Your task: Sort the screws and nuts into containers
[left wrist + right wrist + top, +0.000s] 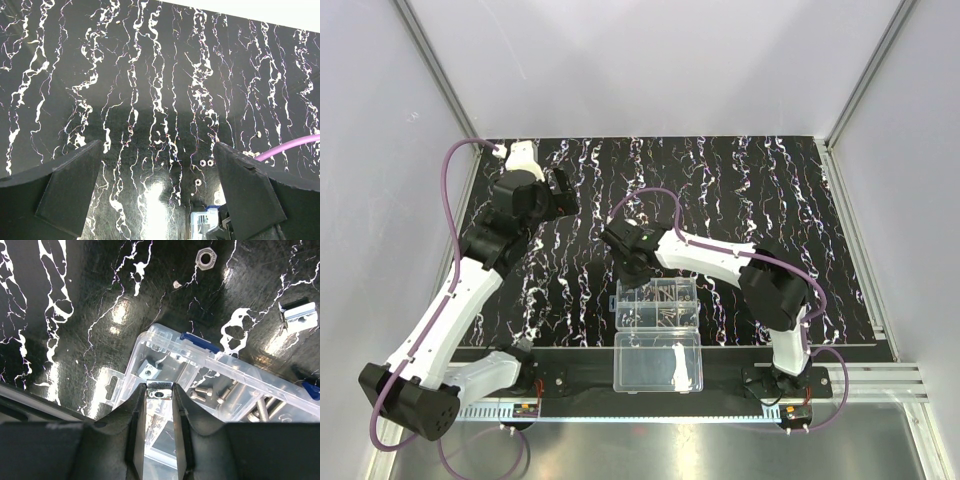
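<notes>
Black mat w/ white marble-like streaks [740, 190] covers the table. The white-and-black left arm [450, 310] stretches to its far-left part, and the white-and-black right arm [720, 255] bends in toward centre. A clear plastic organizer box [619, 305] lies at the mat's near edge, centre. Its undivided clear lid half [640, 365] is folded open toward the arm bases, w/ dark blue latches [200, 342] on the box's far wall. Left gripper [157, 147]: black fingers spread wide, nothing btwn them, over bare mat apart from the box. A purple cable [295, 145] crosses the right of that view. Right gripper [159, 396] sits over the box's far-left corner, fingers closed on a small silvery square nut [160, 389], pinched at the tips above the corner compartment [162, 357]. Whether the nut touches the compartment floor, can't tell. The same compartment holds one similar silvery nut [148, 371]. Neighbouring compartments hold slim silvery screws [200, 391]: short ones just beside the divider, longer screws [264, 410] further right. Loose on the mat are a silvery hex nut [204, 258] beyond the box, a silvery square nut piece [298, 317] near the box's far wall, and approx three tiny round nuts [202, 163] in the left wrist view.
</notes>
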Tool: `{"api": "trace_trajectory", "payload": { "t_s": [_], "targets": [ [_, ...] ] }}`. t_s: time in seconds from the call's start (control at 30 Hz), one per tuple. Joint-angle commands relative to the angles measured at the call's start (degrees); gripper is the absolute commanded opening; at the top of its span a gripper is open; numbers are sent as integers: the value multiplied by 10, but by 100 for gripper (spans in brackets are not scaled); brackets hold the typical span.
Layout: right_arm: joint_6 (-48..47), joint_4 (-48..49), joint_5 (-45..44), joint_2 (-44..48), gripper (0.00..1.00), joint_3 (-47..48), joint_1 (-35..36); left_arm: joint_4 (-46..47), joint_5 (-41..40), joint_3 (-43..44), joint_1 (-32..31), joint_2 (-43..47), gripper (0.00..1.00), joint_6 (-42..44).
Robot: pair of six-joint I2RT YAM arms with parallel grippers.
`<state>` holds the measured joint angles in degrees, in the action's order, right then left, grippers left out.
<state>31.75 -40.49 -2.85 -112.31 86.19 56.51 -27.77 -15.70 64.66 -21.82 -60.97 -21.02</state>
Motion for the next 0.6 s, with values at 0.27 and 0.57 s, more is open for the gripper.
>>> {"api": "trace_trajectory", "payload": {
  "t_s": [0.27, 0.57],
  "targets": [
    [-8, 0, 11, 13, 62, 42, 4, 11, 1, 20, 2, 11, 99, -1],
    [-13, -20, -27, 52, 63, 38, -89, 11, -2, 20, 2, 6, 99, 2]
  ]
}}
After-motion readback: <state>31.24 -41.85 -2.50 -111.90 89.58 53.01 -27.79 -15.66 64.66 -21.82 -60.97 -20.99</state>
